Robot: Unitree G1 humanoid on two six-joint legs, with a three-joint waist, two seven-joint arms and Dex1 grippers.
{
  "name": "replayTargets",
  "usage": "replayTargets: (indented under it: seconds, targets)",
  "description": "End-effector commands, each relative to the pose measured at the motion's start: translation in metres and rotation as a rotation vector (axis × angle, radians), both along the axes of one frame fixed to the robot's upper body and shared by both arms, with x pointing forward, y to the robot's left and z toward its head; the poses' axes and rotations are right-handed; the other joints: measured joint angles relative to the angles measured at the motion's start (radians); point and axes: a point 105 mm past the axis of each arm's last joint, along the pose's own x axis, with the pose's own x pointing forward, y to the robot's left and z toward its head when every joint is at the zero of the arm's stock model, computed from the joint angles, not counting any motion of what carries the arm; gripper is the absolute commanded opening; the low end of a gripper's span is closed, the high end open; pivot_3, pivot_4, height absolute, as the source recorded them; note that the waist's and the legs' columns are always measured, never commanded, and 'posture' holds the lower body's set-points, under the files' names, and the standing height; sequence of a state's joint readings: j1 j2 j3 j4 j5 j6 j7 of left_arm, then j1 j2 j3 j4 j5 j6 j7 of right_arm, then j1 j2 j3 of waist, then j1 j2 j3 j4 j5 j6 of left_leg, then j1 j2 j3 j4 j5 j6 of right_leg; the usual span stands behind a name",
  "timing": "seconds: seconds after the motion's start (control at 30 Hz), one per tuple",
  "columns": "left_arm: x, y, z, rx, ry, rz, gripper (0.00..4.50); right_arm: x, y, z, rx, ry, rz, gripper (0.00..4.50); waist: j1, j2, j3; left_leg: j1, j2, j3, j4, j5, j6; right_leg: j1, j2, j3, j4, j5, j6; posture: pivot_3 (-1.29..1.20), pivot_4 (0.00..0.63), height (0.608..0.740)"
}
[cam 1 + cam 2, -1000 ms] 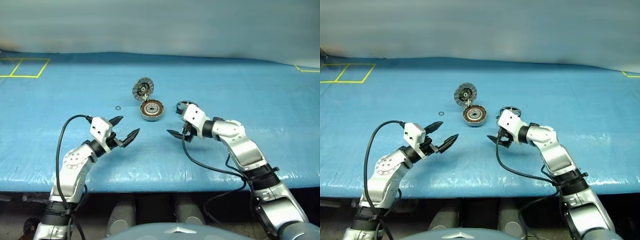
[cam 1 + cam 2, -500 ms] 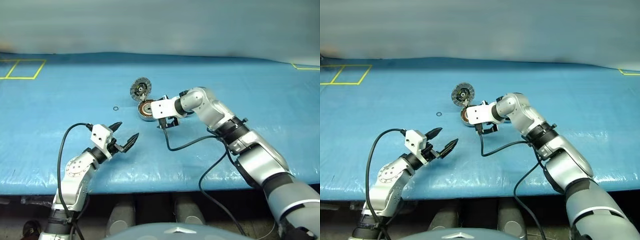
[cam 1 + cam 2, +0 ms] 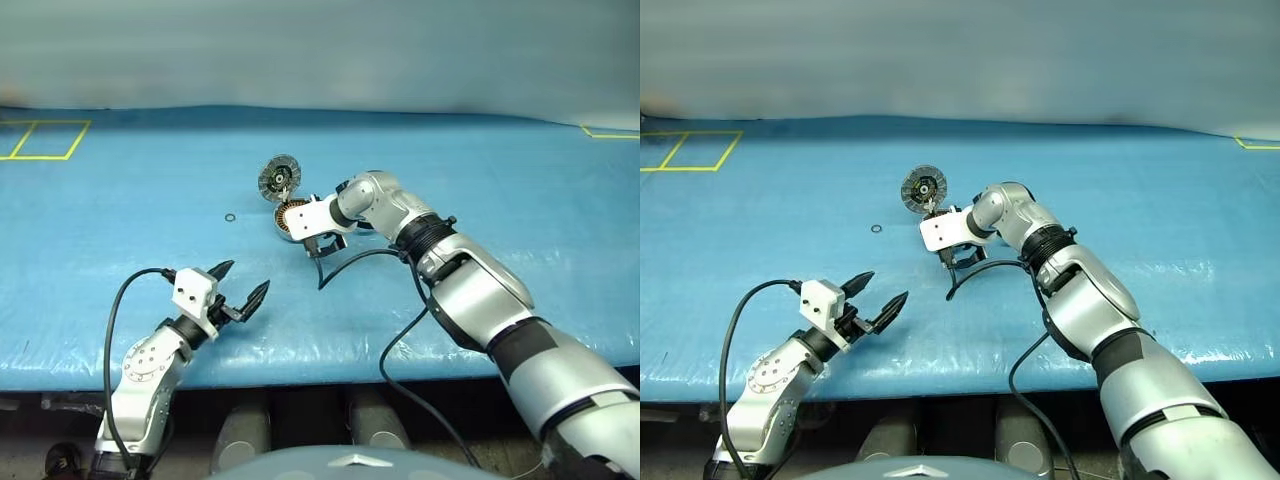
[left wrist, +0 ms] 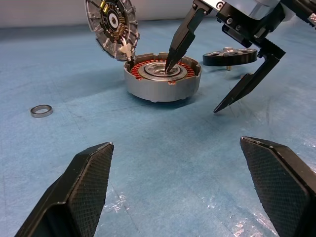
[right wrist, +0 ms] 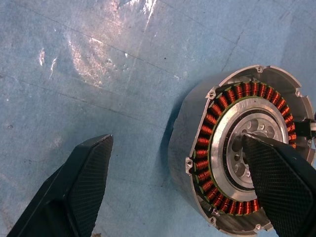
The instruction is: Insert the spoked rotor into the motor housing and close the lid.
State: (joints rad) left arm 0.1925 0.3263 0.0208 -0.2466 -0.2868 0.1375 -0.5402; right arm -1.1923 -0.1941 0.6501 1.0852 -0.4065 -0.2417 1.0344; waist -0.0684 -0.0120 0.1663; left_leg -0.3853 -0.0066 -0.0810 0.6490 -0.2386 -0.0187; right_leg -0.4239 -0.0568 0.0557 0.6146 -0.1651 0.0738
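Observation:
The motor housing (image 4: 162, 79) sits on the blue mat, its copper windings (image 5: 212, 131) facing up. Its hinged lid (image 3: 279, 178) stands open and upright at the far side. The spoked rotor (image 4: 231, 56) lies flat on the mat beside the housing. My right gripper (image 4: 192, 90) is open and points down. One finger (image 4: 180, 37) has its tip at the housing's metal centre; I cannot tell if it touches. The other finger (image 4: 252, 81) hangs outside the housing wall. My left gripper (image 3: 247, 276) is open and empty, well short of the housing near the table's front.
A small thin washer ring (image 3: 231, 216) lies on the mat left of the housing. Yellow tape marks (image 3: 45, 140) sit at the far left corner. The right arm's black cable (image 3: 345, 262) loops over the mat just in front of the housing.
My right arm swung left and forward from beside the rotor to over the housing, turning its gripper downward. My left gripper drew back and down toward the front edge, staying open.

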Motion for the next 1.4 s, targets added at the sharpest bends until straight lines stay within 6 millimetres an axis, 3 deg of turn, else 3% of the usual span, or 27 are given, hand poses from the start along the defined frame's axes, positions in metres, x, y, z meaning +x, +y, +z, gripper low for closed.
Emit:
replayTargets:
  seconds: [0.03,0.37,1.03,1.13,1.27,1.4]
  targets:
    - [-0.001,0.0,0.016,0.008,-0.067,0.001,4.49,0.005,0.002,0.01,0.02,-0.033,0.0,4.34,0.0,0.0,0.0,0.001,0.0,0.0,0.0,0.0,0.0,0.001,0.0,0.0,0.0,0.0,0.0,0.0,0.15,0.74]
    - [-0.006,0.001,0.012,0.009,-0.054,0.014,4.49,0.01,0.012,0.031,0.093,-0.069,-0.003,4.34,-0.001,0.001,0.0,0.002,0.0,0.0,-0.002,0.0,0.0,0.0,0.0,0.0,0.001,-0.001,-0.001,0.0,0.15,0.74]
    - [-0.008,0.007,0.014,0.031,-0.056,0.033,4.49,0.003,0.007,-0.01,0.117,0.081,-0.123,4.34,-0.007,0.001,0.001,0.002,0.0,0.001,-0.003,0.0,0.0,0.0,0.0,0.0,0.001,-0.001,-0.002,0.0,0.15,0.74]
    - [-0.008,0.008,0.014,0.036,-0.057,0.039,4.5,0.001,0.004,-0.015,0.107,0.097,-0.123,3.8,-0.008,0.001,0.001,0.002,0.0,0.001,-0.003,0.0,0.0,0.0,0.0,0.0,0.001,-0.001,-0.002,0.0,0.15,0.74]
    - [-0.008,0.009,0.014,0.038,-0.055,0.042,4.5,0.0,0.005,-0.017,0.148,0.111,-0.139,2.54,-0.009,0.001,0.001,0.003,0.0,0.001,-0.003,0.0,0.0,0.0,0.0,0.0,0.002,-0.002,-0.003,0.0,0.15,0.74]
    - [-0.006,0.008,0.015,0.04,-0.056,0.036,4.5,-0.006,0.007,-0.019,0.192,0.138,-0.111,2.05,-0.009,0.0,0.0,0.005,0.0,0.001,-0.003,0.0,0.0,0.0,0.0,0.001,0.007,-0.004,-0.005,0.0,0.15,0.74]
